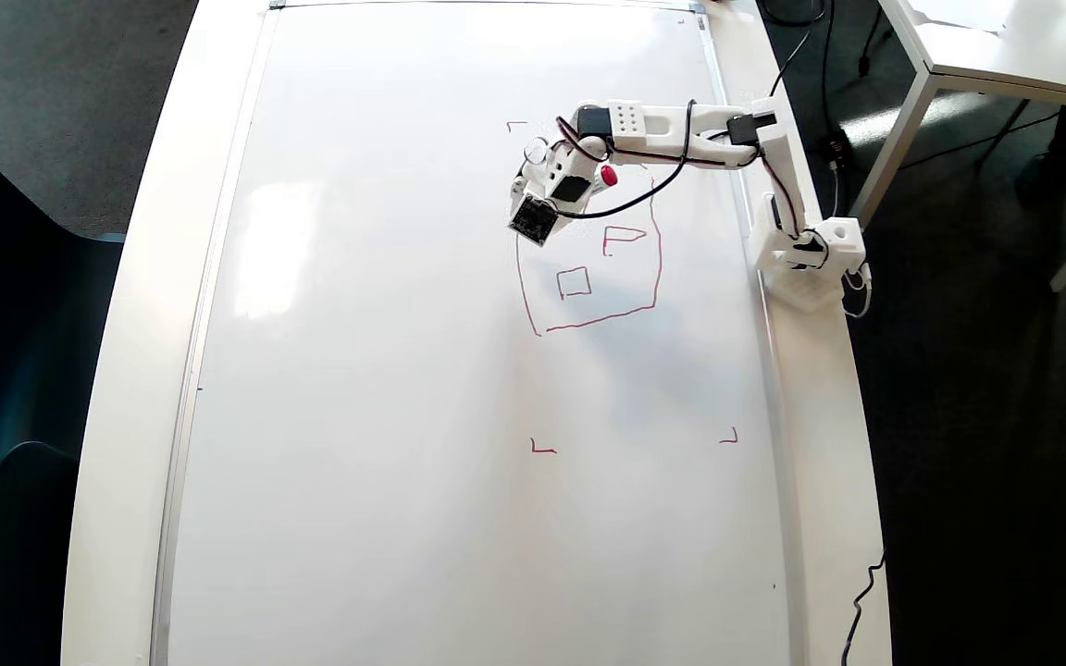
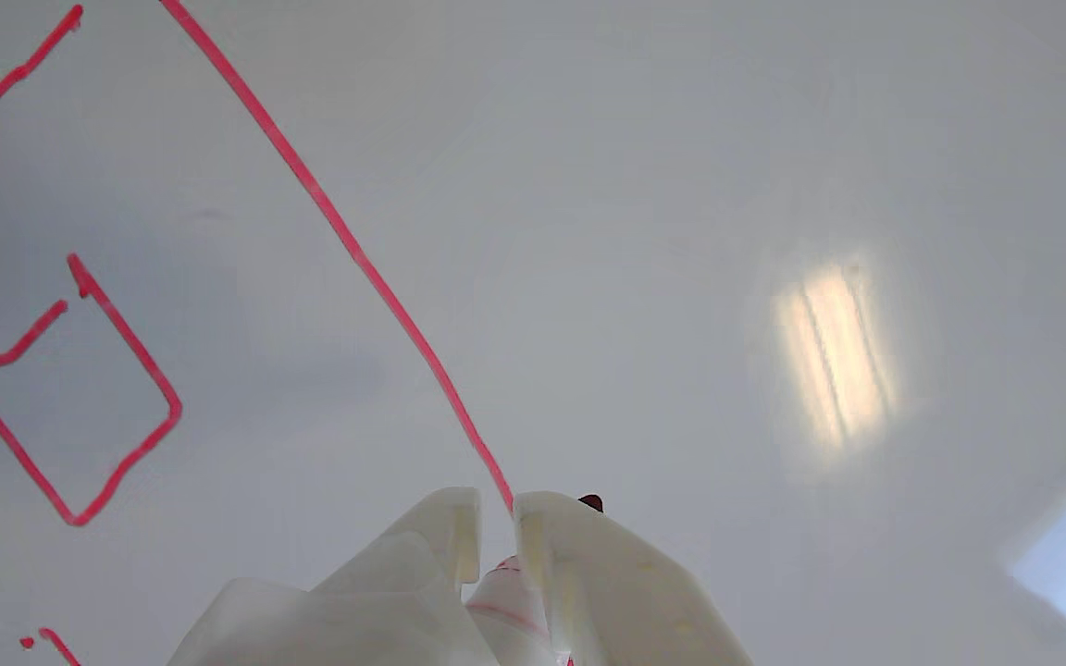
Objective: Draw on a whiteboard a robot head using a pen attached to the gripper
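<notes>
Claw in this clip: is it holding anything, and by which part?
Yes. The claw is shut on the pen, gripping its white barrel near the writing end; the red rear end sticks out behind, over the whiteboard.

Bright, even daylight fills the overhead view, and the whiteboard (image 1: 403,416) washes out near its top edge, with a pale glare patch on its left half. A soft grey shadow lies on the board below the arm. The table edges bow outward (a wide lens). In the wrist view a warm streaked reflection and a bluish one sit at right; the nearby white fingers (image 2: 588,583) are blurred.
</notes>
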`<action>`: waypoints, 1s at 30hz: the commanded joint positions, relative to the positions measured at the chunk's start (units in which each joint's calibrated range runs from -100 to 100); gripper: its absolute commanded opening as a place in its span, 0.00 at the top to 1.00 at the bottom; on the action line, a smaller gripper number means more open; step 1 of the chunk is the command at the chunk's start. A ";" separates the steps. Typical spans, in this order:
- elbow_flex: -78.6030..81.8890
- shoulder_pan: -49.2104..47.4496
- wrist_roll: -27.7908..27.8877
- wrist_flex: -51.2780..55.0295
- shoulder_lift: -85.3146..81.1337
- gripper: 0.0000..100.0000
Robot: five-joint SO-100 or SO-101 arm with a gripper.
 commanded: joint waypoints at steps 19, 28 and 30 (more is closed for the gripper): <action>4.03 -0.94 -5.22 -0.03 2.95 0.99; 7.29 -2.34 -5.01 -6.46 3.88 0.99; 7.29 -2.19 -4.96 -6.99 3.96 0.99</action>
